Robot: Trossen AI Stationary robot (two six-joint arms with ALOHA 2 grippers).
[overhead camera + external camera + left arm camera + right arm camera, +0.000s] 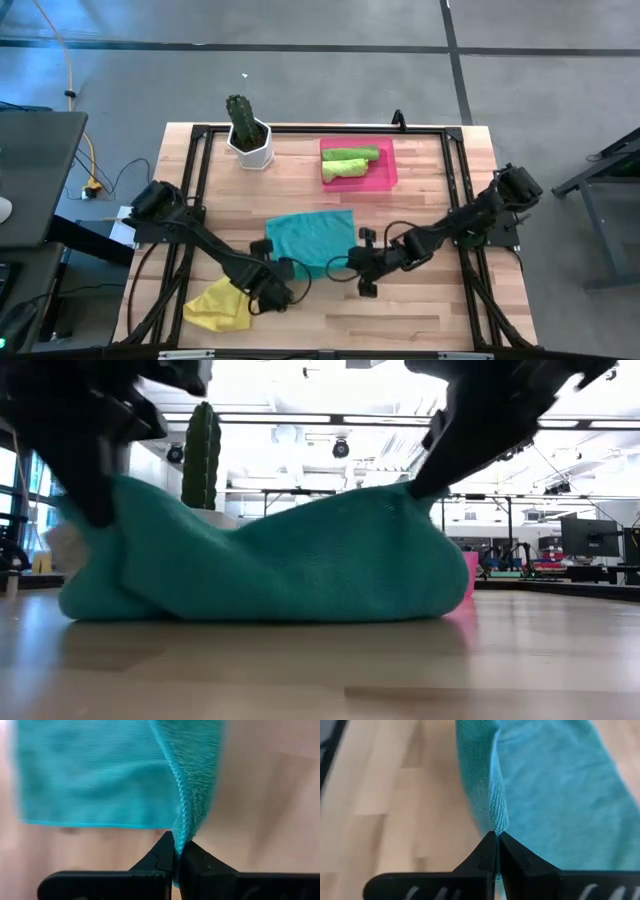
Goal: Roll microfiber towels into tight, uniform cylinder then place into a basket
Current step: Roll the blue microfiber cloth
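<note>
A teal towel point(312, 236) lies mid-table, its far part flat on the wood and its near edge raised. My left gripper point(284, 268) is shut on the towel's near-left corner, and my right gripper point(353, 262) is shut on its near-right corner. In the low view the towel point(300, 565) sags between the two raised corners and its bottom rests on the table. A yellow towel point(218, 305) lies crumpled near the front left. Two rolled green towels point(350, 162) lie in the pink basket point(385, 180) at the back. My left gripper pinches the teal towel's near-left corner point(181, 836) between its two fingers, coming steeply from above. The corner is raised off the table; the cloth runs down from it to the flat part. My right gripper pinches the near-right corner point(498, 826) between its two fingers, slanting down from the table's right side. That corner is lifted too, and the cloth between the two holds hangs slack.
A white pot with a cactus point(248, 138) stands at the back left, beside the basket. A black frame point(196, 150) runs around the table's edges. Bare wood shows along the near edge point(400, 310) between the arms.
</note>
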